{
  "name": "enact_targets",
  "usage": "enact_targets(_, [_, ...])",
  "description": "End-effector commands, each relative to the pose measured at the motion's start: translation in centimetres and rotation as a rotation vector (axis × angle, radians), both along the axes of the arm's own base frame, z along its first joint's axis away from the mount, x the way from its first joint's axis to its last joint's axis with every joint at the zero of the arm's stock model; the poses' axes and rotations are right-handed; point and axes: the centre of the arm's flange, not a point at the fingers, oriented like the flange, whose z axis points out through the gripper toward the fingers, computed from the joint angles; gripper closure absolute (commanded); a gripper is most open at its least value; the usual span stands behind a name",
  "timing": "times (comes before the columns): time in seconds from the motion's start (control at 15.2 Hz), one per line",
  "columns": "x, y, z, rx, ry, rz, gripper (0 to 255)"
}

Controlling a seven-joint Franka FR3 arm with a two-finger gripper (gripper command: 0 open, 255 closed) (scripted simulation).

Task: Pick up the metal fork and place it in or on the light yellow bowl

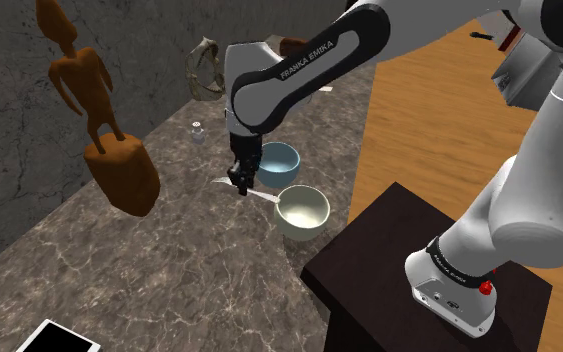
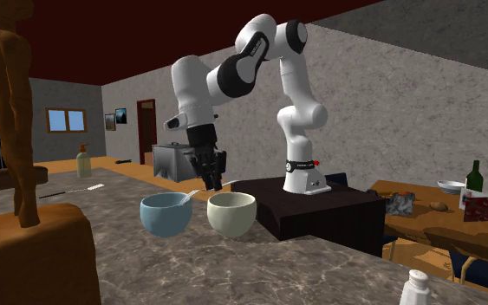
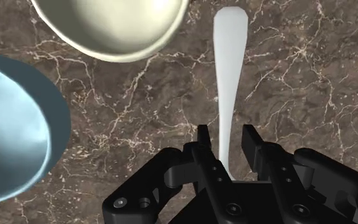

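Shoulder view: the gripper (image 1: 241, 185) hangs low over the marble bench (image 1: 169, 270). The white fork (image 1: 264, 197) lies under it, and the pale yellow bowl (image 1: 302, 210) is just beside.

Second exterior view: the gripper is behind that bowl and a blue bowl (image 2: 165, 214).

Wrist view: the gripper is released, its fingers straddling the fork's handle without touching it.

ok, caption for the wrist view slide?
Black claw open astride the white fork, over brown marbled counter, near cream bowl and blue bowl.
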Motion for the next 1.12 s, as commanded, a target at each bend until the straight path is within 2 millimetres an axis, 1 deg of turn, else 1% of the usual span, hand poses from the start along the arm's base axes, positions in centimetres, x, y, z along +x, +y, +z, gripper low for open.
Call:
enact_targets(0.0, [-1.6,-2.1,-0.3,0.0,0.0,0.0,255])
enact_targets(0.79, [-10.9,-14.7,-0.9,0.0,0.0,0.0,255])
enact_targets(1.06, [-10.9,-14.7,-3.0,0.0,0.0,0.0,255])
